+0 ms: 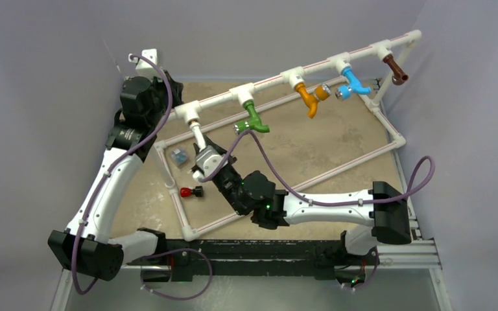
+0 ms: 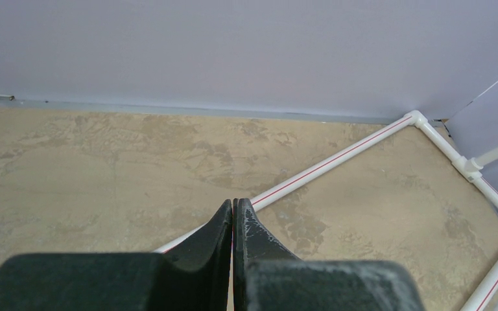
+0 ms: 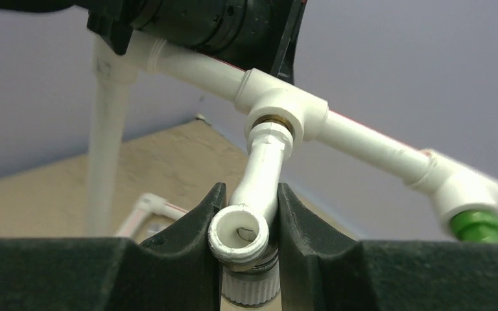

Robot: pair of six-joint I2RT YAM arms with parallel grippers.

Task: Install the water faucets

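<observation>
My right jaws pinch the white faucet (image 3: 257, 188) at its pipe fitting (image 3: 286, 111); my left jaws sit pressed together, empty. Twisted off-axis, the thread could cross or my grip slip.

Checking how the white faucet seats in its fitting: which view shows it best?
Right wrist: the white faucet close up, clamped in the right gripper, its end at the T-fitting. Top external shows it small, partly hidden by the gripper. Left wrist shows none of it.

Around the white plastic faucet (image 1: 198, 135): the raised white pipe rail (image 1: 269, 83) bars twelve o'clock, a green plastic faucet (image 1: 254, 122) hangs at three, open tan desk (image 1: 337, 142) lies beyond it, and a small red-and-black piece (image 1: 189, 192) sits at six.
</observation>
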